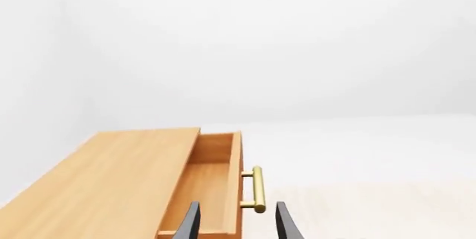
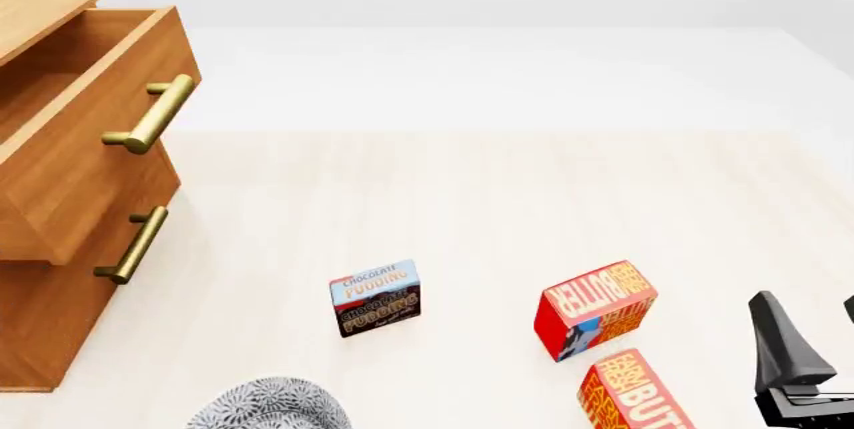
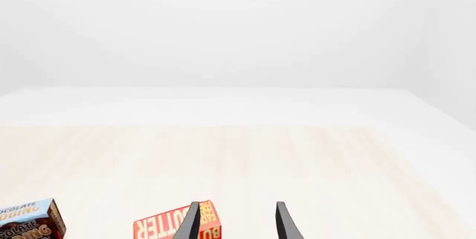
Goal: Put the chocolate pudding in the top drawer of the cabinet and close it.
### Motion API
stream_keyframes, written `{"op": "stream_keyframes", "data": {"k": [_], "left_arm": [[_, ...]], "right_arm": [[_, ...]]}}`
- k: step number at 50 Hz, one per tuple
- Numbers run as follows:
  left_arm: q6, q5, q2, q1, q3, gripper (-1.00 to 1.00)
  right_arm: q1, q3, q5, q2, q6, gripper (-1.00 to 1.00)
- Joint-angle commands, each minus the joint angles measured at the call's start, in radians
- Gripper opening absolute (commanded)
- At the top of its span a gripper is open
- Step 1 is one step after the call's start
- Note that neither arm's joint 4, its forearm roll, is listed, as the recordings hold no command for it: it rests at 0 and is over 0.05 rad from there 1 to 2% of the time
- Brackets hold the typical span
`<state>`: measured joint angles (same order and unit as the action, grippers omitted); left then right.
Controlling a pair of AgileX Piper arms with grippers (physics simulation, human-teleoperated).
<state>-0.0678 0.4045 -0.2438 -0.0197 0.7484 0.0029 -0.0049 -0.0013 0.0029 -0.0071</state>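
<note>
The chocolate pudding point(image 2: 375, 297) stands on the light wood table, a small box with a blue top band and a brown lower part; its edge also shows in the right wrist view point(image 3: 26, 222). At the left is the cabinet point(image 2: 54, 319), and its top drawer point(image 2: 80, 119) is pulled out, brass handle point(image 2: 150, 114) facing the table. My left gripper point(image 1: 236, 225) is open, hovering short of the open top drawer point(image 1: 208, 186) and its handle point(image 1: 257, 189). It does not show in the front view. My right gripper point(image 2: 807, 311) is open and empty at the near right, well right of the pudding.
Two red-orange butter boxes point(image 2: 595, 309) point(image 2: 638, 391) lie between the pudding and my right gripper; one point(image 3: 167, 225) sits just ahead of its fingers. A patterned grey bowl point(image 2: 267, 407) is at the near edge. The second drawer's handle point(image 2: 134, 244) is below the open one.
</note>
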Motion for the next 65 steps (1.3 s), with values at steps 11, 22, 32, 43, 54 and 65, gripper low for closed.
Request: {"op": "stream_keyframes", "data": {"k": [11,22,32,43,54,65], "left_arm": [[0.039,0.072,-0.187,-0.027,0.135,1.00],[0.029,0.120,-0.257,-0.042,0.193,1.00],[-0.026,0.237,-0.351,-0.033,0.339,1.00],[-0.098,0.307,-0.421,-0.038,0.391,1.00],[-0.067,0.470,-0.503,0.023,0.509,1.00],[-0.039,0.612,-0.553,0.022,0.635,1.00]], "right_arm": [[0.000,0.001,-0.001,0.001,0.000,1.00],[0.001,0.001,-0.003,0.002,0.000,1.00],[0.001,0.001,-0.003,0.001,0.000,1.00],[0.001,0.001,-0.002,0.001,0.001,1.00],[0.001,0.001,-0.001,0.000,0.000,1.00],[0.001,0.001,-0.001,0.000,0.000,1.00]]}}
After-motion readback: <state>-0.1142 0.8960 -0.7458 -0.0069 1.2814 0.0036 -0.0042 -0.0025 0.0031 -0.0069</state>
